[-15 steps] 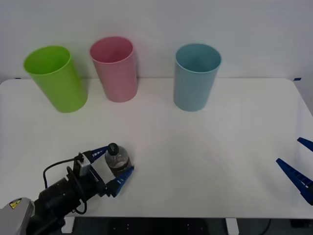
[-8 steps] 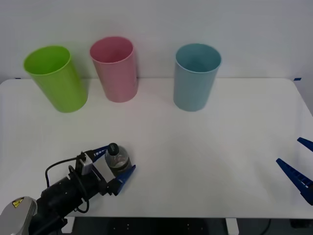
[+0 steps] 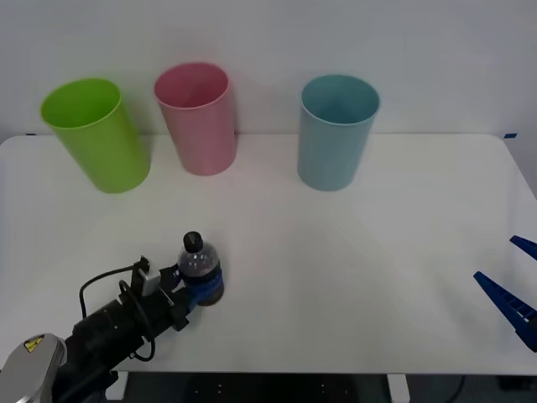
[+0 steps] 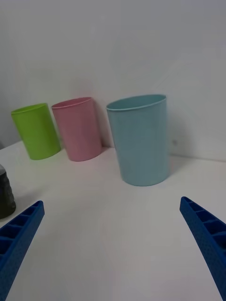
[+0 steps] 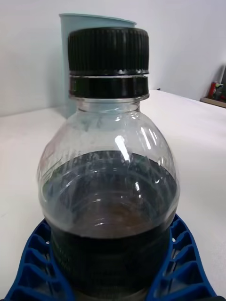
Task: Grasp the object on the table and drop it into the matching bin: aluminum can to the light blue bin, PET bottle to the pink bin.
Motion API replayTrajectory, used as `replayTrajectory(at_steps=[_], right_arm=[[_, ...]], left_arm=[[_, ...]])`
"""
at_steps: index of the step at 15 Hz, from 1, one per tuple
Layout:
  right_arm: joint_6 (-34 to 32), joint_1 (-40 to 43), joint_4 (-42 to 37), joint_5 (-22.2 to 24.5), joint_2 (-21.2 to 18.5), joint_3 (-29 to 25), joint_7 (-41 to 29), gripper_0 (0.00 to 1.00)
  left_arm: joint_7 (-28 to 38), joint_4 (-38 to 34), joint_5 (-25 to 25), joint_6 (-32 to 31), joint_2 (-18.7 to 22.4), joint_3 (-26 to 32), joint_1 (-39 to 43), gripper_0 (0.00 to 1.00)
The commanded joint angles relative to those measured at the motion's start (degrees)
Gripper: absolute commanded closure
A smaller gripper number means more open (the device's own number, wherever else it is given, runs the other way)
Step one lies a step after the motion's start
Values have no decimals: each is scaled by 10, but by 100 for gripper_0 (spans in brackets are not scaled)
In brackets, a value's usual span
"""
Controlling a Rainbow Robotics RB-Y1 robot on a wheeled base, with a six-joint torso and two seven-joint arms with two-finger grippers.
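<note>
A small clear PET bottle (image 3: 200, 267) (image 5: 110, 188) with a black cap and dark label band stands upright at the table's (image 3: 352, 269) front left. My left gripper (image 3: 200, 285) is shut on its lower body, with blue fingers (image 5: 33, 268) wrapping both sides. The pink bin (image 3: 197, 117) (image 4: 77, 128) stands at the back, left of centre. To its right stands the light blue bin (image 3: 336, 130) (image 4: 140, 138) (image 5: 75, 56). My right gripper (image 3: 512, 290) (image 4: 113, 244) rests open at the table's right edge, nothing between its fingers.
A lime green bin (image 3: 96, 133) (image 4: 35, 130) stands at the back left beside the pink one. White tabletop stretches between the bottle and the row of bins.
The left gripper's fingers, spread around the bottle before, have closed on it. The bottle now stands a little straighter. The right arm has not moved.
</note>
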Motion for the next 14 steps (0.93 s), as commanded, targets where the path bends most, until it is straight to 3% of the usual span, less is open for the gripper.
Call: replayTrajectory(at_steps=[1, 7, 14], right_arm=[[0, 0, 0, 0, 0, 0, 0, 0], [0, 0, 0, 0, 0, 0, 0, 0], [0, 0, 0, 0, 0, 0, 0, 0]], left_arm=[[2, 0, 1, 3, 1, 0, 0, 100], [1, 0, 28, 3, 3, 50, 10, 100], [5, -7, 108, 27, 14, 69, 14, 100]])
